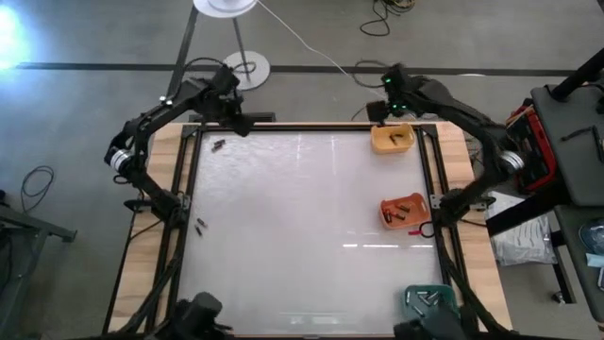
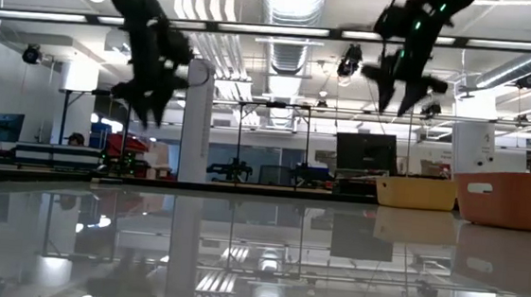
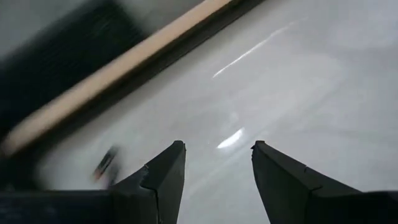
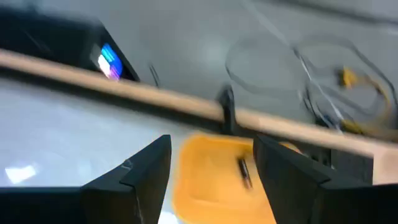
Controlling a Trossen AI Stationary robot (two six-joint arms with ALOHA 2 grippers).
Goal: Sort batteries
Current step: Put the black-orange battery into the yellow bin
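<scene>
At the far right corner of the white surface (image 1: 302,236), the right claw (image 1: 379,110) hangs over the yellow tray (image 1: 392,139), above it and not touching. In the right wrist view its two dark fingers (image 4: 140,177) stand well apart with nothing between them, and a single dark battery (image 4: 244,172) lies inside the yellow tray below, framed by the gap. Nearer along the right edge sits an orange tray (image 1: 403,211) with a few dark batteries (image 1: 399,209) in it, and at the near right corner a teal tray (image 1: 429,300) holds silvery ones. In the low view the yellow and orange trays show side by side at the right, the orange one closer to the camera.

The left claw (image 1: 236,120) is up at the far left corner, raised off the surface. Its fingers (image 3: 165,177) are also spread, holding nothing. Two loose dark batteries with reddish marks (image 1: 219,145) lie on the surface just beside it, toward the near side; the left wrist view catches them as blurred shapes close to one finger. Two more loose batteries lie near the left edge, about halfway down, well apart from the first two.
</scene>
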